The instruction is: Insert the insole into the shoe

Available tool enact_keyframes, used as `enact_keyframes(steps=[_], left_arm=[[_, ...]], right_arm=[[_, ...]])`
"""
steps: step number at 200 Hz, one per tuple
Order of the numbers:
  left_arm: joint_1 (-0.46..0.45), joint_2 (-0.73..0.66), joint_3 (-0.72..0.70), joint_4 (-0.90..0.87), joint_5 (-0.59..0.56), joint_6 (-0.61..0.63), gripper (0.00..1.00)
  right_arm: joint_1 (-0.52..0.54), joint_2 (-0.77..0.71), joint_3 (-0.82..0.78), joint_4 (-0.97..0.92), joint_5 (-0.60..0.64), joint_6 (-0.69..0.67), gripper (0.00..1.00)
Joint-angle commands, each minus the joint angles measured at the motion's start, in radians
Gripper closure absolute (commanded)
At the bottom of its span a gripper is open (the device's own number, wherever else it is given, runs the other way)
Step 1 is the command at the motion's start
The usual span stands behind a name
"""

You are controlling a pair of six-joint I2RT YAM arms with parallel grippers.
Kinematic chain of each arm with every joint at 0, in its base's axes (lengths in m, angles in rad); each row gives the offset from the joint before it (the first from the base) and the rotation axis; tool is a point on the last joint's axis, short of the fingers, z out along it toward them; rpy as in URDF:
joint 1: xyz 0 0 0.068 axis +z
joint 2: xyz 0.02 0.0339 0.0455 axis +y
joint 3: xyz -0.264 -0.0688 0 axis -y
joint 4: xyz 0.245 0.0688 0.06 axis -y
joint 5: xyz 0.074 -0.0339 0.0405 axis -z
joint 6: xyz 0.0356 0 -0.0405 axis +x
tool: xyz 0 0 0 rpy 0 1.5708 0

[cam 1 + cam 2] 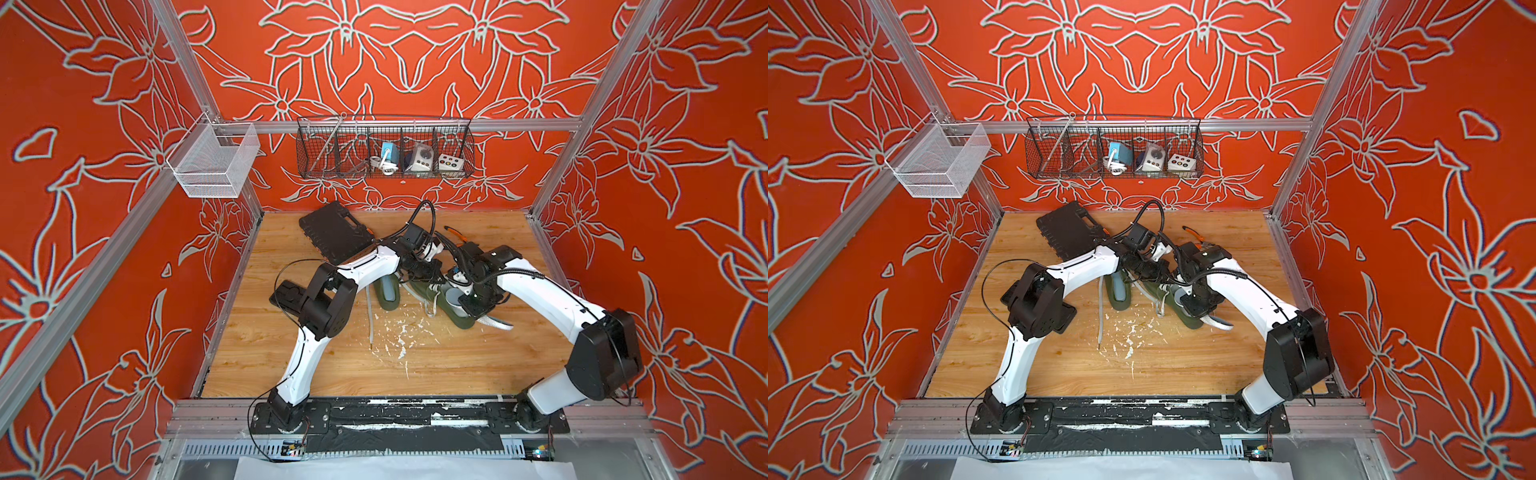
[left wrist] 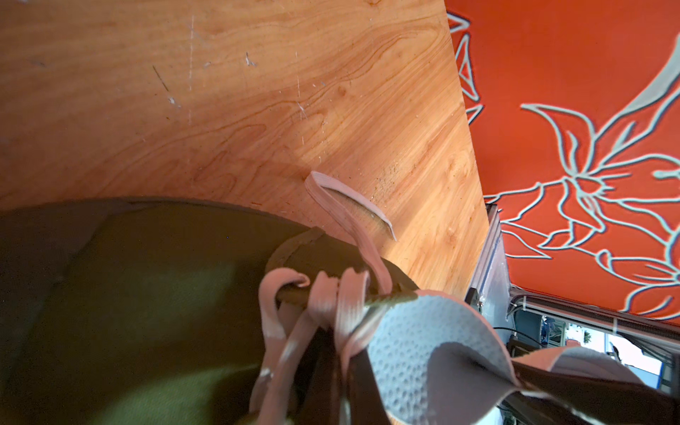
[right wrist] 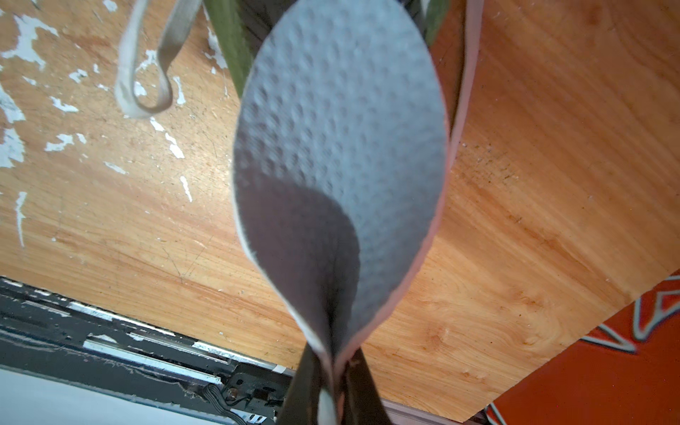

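Over the desk (image 1: 457, 365), my right pincer (image 3: 333, 368) pinches the insole (image 3: 338, 121) folded, its front at the green sneaker (image 2: 147, 294) opening. My left pincer (image 1: 422, 272) is pressed together by the laces (image 2: 320, 305). Seating it flat inside is still left.

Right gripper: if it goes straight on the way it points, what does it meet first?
Probably the green shoe. The right gripper, its jaws shut on the insole, points along the insole toward the shoe's opening. How far off the opening is remains unclear.
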Motion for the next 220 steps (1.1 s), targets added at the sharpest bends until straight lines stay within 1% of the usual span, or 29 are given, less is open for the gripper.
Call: enact_keyframes(steps=[1,47,93,126,161,201,220], left_arm=[[0.010,-0.066,-0.023,0.060,0.074,-0.013,1.00],[0.031,-0.071,-0.067,0.111,0.132,-0.034,1.00],[0.035,-0.060,-0.071,0.140,0.167,-0.056,1.00],[0.036,-0.060,-0.083,0.156,0.171,-0.065,1.00],[0.036,-0.071,-0.130,0.208,0.191,-0.098,1.00],[0.035,-0.080,-0.161,0.230,0.193,-0.109,1.00],[0.036,-0.081,-0.165,0.233,0.196,-0.112,1.00]], right_arm=[[0.003,0.014,0.021,-0.015,0.052,-0.025,1.00],[0.007,0.017,0.010,-0.002,0.107,-0.030,1.00],[0.079,0.030,0.004,0.014,0.161,-0.082,1.00],[0.103,0.064,0.020,0.018,0.206,-0.073,1.00],[0.102,0.080,0.046,0.052,0.164,-0.070,1.00],[0.091,0.135,0.081,0.017,0.157,0.007,1.00],[0.091,0.136,0.067,0.039,0.137,0.012,1.00]])
